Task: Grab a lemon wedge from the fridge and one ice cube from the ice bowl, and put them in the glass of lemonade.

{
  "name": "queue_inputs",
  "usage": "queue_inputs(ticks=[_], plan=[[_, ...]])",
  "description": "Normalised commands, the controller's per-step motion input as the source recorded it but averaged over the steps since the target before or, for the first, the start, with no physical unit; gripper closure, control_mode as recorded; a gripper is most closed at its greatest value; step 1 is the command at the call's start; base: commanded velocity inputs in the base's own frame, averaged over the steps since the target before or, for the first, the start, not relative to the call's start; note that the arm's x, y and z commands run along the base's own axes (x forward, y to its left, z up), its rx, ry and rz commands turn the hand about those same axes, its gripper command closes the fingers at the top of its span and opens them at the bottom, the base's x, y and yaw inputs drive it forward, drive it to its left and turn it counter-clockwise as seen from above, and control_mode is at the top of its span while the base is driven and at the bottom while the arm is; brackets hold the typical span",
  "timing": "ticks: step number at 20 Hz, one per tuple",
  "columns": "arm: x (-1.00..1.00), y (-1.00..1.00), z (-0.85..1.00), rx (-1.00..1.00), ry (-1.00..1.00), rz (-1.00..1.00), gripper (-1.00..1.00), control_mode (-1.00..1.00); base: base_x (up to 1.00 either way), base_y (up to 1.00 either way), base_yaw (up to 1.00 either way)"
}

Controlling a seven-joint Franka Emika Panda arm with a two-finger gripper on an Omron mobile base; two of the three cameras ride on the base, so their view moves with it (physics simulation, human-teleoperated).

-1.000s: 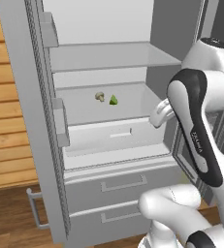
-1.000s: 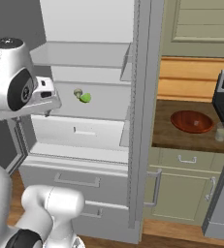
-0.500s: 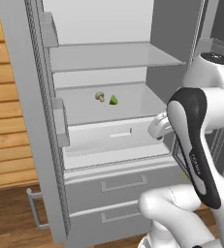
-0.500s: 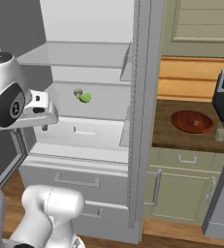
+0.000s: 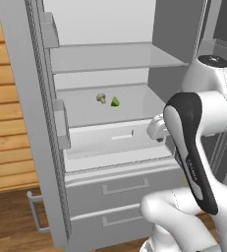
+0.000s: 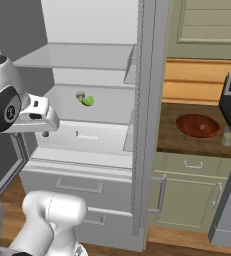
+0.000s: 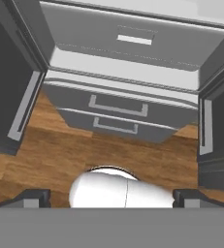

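Because its doors stand wide, the fridge (image 5: 110,147) shows its pale shelves and both lower drawers, which leaves a clear way in for the arm. Right of it, the worktop (image 6: 187,142) carries the ice bowl (image 6: 198,124), with the glass of lemonade (image 6: 228,136) just beside the bowl's right rim, so both later stops sit close together. The pincer (image 7: 111,197) hangs in front of the fridge at about shelf height, pointing down at the drawers and floor; its tips sit far apart, released and empty, likely ready for a reach. On the middle shelf lies the lemon wedge (image 5: 115,101), next to a small pale mushroom (image 5: 101,98), untouched.
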Motion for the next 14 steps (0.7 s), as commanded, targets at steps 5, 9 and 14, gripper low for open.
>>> queue_inputs(ticks=[5,9,14], plan=[[0.00,0.00,-0.17,0.00,0.03,-0.06,-1.00,-1.00,0.00,0.00,0.00],[0.09,0.00,-0.04,0.00,0.01,0.00,-1.00,1.00,0.43,0.00,0.00],[0.18,0.00,-0.01,0.00,0.03,0.00,-1.00,-1.00,0.55,0.00,0.00]])
